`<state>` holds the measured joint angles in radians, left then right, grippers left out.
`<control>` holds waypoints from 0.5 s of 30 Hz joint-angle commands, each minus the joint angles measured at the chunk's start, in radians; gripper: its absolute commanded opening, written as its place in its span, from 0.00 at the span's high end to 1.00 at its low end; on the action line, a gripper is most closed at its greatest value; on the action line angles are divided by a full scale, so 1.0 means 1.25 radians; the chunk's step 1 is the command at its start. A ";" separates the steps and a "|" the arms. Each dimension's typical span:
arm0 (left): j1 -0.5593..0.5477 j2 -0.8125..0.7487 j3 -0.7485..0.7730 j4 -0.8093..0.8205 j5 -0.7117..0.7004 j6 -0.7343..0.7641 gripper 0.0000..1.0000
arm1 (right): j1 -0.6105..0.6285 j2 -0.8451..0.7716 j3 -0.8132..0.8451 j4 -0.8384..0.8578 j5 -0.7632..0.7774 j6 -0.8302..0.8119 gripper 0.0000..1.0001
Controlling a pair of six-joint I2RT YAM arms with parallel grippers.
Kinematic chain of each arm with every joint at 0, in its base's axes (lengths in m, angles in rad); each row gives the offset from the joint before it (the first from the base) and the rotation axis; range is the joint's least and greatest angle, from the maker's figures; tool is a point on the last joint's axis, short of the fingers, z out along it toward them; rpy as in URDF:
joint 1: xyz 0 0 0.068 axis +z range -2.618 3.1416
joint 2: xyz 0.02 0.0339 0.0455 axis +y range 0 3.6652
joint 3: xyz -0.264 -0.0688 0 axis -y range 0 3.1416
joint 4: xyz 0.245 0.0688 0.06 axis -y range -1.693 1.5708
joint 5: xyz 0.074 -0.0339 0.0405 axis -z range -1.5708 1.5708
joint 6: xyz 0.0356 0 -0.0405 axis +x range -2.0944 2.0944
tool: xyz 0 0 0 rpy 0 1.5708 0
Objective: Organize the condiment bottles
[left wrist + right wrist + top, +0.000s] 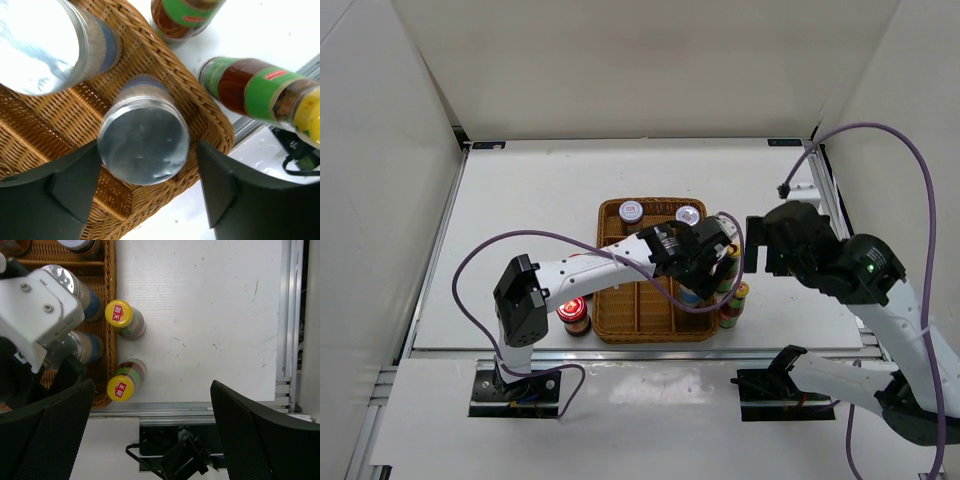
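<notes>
**Desk lead:** So, where is your left pincer (147,150)?

**Me:** I have it low over the corner of the wicker tray (200,107). Its fingers (60,195) stand apart, one on each side of a silver-lidded jar (143,145) that sits upright in the tray. I see a thin gap on the right finger's side, so nothing is clamped.

**Desk lead:** What sits around it?

**Me:** A second silver-lidded jar (35,45) stands in the tray just past the left finger. Beyond the right finger, outside the rim, the nearer yellow-capped bottle (260,92) and the farther yellow-capped bottle (185,17) stand on the desk (210,315).

**Desk lead:** And the right pincer (152,405)?

**Me:** It is spread wide and holds nothing. It hangs above the desk, with both yellow caps closer to its tray-side finger. A red-lidded jar (574,312) stands on the desk across the tray, well apart from both pincers.
</notes>
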<state>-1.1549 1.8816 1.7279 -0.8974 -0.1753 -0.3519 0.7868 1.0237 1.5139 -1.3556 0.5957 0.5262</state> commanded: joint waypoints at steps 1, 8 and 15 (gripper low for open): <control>0.004 -0.027 0.020 0.027 -0.002 0.002 0.06 | 0.007 -0.074 -0.066 0.061 -0.031 0.056 0.00; 0.018 -0.099 0.013 0.009 -0.033 -0.023 0.01 | 0.007 -0.156 -0.229 0.110 -0.140 0.097 0.00; 0.046 -0.198 0.074 -0.010 -0.033 -0.016 0.01 | 0.007 -0.165 -0.307 0.142 -0.168 0.120 0.06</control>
<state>-1.1160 1.7504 1.7500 -0.9058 -0.1951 -0.3710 0.7887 0.8276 1.1435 -1.2369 0.4168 0.6430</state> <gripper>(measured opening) 0.989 0.948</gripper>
